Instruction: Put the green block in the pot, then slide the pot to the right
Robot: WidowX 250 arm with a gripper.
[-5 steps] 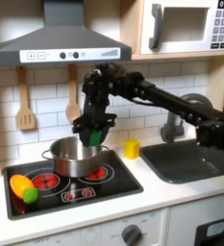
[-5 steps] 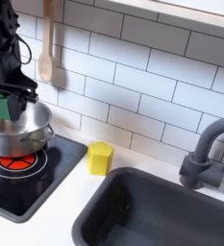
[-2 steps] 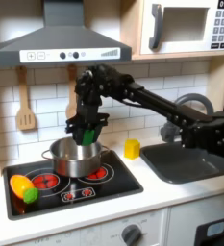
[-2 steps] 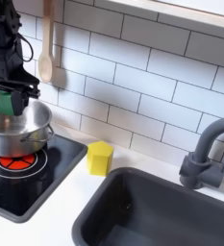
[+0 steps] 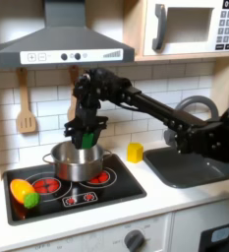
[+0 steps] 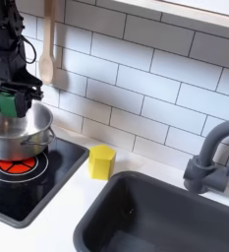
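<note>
In the first exterior view, one gripper (image 5: 86,138) clamps one green block (image 5: 88,141) just above one pot (image 5: 77,160) on the stove; one yellow block (image 5: 135,152) stands nearby. In the second exterior view, the block (image 6: 6,102) hangs gripped over the pot (image 6: 18,136).

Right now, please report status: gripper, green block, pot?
Gripper shut on green block, held above pot. Pot on stove, block not yet in. Yellow block beside the stove, apart from pot.
</note>
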